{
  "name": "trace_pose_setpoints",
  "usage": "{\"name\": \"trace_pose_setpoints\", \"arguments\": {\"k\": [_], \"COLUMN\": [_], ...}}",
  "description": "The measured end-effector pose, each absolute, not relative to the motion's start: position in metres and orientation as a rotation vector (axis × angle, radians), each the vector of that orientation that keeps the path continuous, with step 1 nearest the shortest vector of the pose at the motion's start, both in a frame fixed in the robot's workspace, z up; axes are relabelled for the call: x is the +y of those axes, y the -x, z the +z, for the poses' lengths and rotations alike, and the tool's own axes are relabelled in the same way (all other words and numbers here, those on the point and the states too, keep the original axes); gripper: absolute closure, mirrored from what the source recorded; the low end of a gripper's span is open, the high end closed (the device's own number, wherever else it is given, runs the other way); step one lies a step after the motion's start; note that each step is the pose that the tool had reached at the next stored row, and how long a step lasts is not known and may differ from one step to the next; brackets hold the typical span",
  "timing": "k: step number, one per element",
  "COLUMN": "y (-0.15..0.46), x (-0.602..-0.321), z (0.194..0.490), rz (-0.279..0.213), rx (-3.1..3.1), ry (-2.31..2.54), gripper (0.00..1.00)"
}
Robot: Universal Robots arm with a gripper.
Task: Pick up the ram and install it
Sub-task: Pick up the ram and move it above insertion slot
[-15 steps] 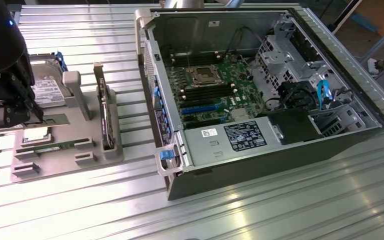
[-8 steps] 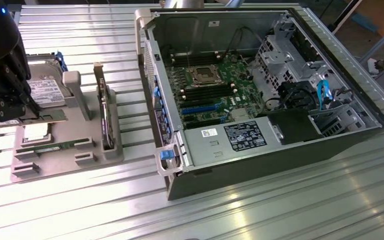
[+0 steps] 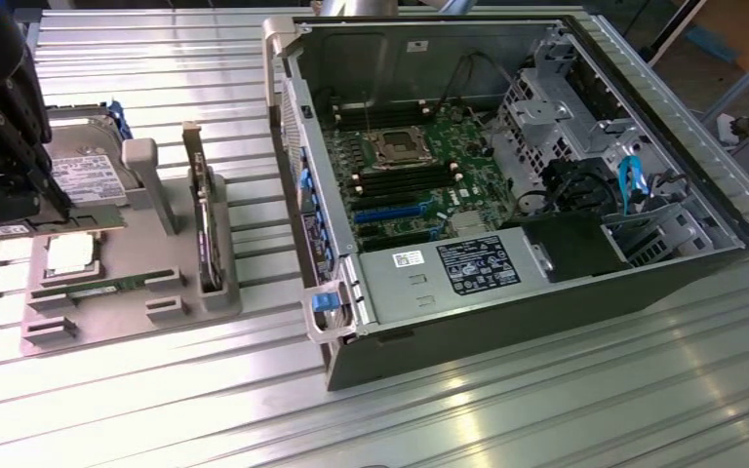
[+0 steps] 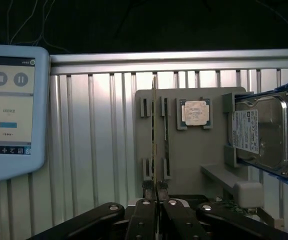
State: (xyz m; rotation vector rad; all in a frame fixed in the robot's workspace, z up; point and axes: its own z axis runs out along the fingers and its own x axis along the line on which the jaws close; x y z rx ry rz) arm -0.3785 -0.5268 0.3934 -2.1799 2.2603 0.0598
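While a large dark metal computer case (image 3: 505,327) lay open on its side on the ribbed aluminium table (image 3: 544,409), its contents faced up. Inside was a green motherboard (image 3: 413,190) with a square silver processor socket (image 3: 394,146) toward twelve o'clock. A silver power supply box with a black label (image 3: 447,271) sat at six o'clock, and blue cables (image 3: 628,180) ran among metal drive bays at three o'clock.

At nine o'clock of the case sat a flat grey plastic fixture tray (image 3: 153,229). It held a big silver hard drive with a white label (image 3: 82,171) at its twelve o'clock end and a square silver processor chip (image 3: 69,255) near its middle. A second narrow green stick (image 3: 108,285) lay in slots toward six o'clock. A dark expansion card (image 3: 199,214) stood on edge along the tray's three o'clock side.

The black gripper (image 3: 11,214) hung over the tray's ten o'clock corner, at the exterior view's left. Its fingers were clamped together on the ram (image 3: 56,226), a long, thin green circuit-board stick held level between the hard drive and the processor chip. From the wrist camera the ram appeared edge-on, a thin line running straight out from the pinched fingertips (image 4: 149,210) over the tray, just beside the second stick. It had cleared the tray. A pale blue-framed touchscreen tablet (image 4: 11,110) lay on the table, apart from the tray.
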Motion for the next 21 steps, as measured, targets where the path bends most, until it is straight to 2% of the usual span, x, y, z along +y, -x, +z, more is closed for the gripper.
{"name": "trace_pose_setpoints", "arguments": {"k": [21], "y": [0.359], "x": [-0.527], "z": [0.397], "rz": [0.061], "rx": [2.261], "ry": [2.181], "gripper": [0.88]}}
